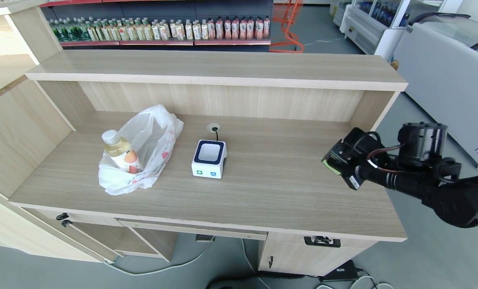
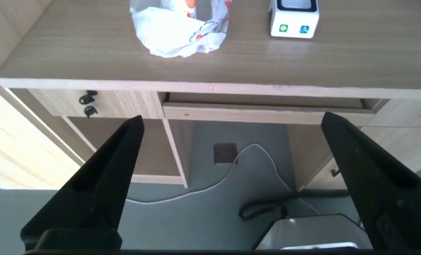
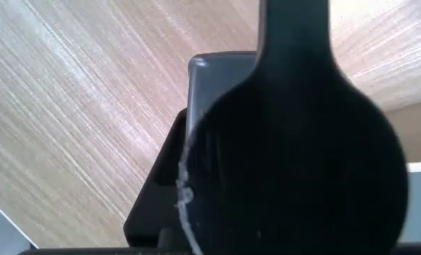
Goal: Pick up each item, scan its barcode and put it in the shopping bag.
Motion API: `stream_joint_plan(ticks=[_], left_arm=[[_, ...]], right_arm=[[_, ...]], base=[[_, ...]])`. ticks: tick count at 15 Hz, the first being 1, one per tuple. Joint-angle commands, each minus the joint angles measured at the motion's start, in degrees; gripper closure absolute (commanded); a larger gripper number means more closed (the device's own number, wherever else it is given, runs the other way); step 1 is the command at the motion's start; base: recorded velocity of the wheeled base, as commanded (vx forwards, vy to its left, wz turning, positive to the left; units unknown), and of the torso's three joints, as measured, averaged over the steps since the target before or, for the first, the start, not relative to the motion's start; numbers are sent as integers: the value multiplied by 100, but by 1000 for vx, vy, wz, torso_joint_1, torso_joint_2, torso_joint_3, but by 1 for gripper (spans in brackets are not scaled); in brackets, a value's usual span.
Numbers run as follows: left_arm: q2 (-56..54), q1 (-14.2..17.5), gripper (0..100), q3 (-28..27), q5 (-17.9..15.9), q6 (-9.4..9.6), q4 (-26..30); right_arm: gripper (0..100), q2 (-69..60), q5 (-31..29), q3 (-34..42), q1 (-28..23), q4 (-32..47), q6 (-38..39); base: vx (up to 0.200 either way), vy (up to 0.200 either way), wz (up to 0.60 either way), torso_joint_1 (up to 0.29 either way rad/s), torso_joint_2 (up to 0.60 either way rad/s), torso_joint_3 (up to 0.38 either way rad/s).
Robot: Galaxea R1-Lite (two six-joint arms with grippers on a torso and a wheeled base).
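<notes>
A white plastic shopping bag (image 1: 150, 148) lies on the left of the wooden counter (image 1: 287, 188). A capped bottle (image 1: 120, 152) of pale drink stands inside it. The white barcode scanner (image 1: 209, 158) with a dark-framed window sits mid-counter, right of the bag. My right gripper (image 1: 337, 162) hovers over the counter's right end, far from both. A dark rounded shape (image 3: 288, 163) looms close in the right wrist view over wood grain; I cannot tell what it is. My left gripper (image 2: 233, 120) hangs open and empty in front of the counter's front edge, with the bag (image 2: 175, 28) and scanner (image 2: 295, 18) beyond it.
A raised shelf (image 1: 215, 70) and side walls enclose the counter at the back and sides. A cable grommet (image 1: 213, 127) sits behind the scanner. Drawers (image 2: 267, 110) and cables lie under the counter. Freezers (image 1: 448, 68) stand to the right, and drink shelves (image 1: 162, 30) behind.
</notes>
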Motion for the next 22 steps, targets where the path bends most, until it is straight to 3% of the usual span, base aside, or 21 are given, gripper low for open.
stream_joint_plan(ticks=[1, 3, 6, 8, 9, 11, 15, 18, 22], left_arm=[[6, 1, 0, 1, 1, 6, 0], [6, 1, 0, 1, 1, -3, 0], [6, 1, 0, 1, 1, -3, 0], [6, 1, 0, 1, 1, 6, 0], [6, 1, 0, 1, 1, 6, 0], [6, 1, 0, 1, 1, -3, 0], [6, 1, 0, 1, 1, 6, 0], [6, 1, 0, 1, 1, -3, 0], [6, 1, 0, 1, 1, -3, 0]], right_arm=[[100, -1279, 595, 1753, -425, -927, -1864], [100, -1156, 2247, 1727, -461, -1059, -3533], [100, -989, 4444, 1753, -294, -909, -7515], [100, -989, 5051, 1771, -21, 242, -9325], [100, -998, 5183, 1771, -47, 1297, -10609], [100, -1086, 5719, 1727, -47, 3028, -11962], [100, -1217, 6026, 1604, 120, 3186, -12132], [100, -1402, 6132, 1542, 823, 3107, -12132], [100, -1428, 6123, 1243, 1148, 2870, -12132]], base=[[0, 0, 0, 0, 0, 0], [0, 0, 0, 0, 0, 0], [0, 0, 0, 0, 0, 0], [0, 0, 0, 0, 0, 0], [0, 0, 0, 0, 0, 0], [0, 0, 0, 0, 0, 0], [0, 0, 0, 0, 0, 0], [0, 0, 0, 0, 0, 0], [0, 0, 0, 0, 0, 0]])
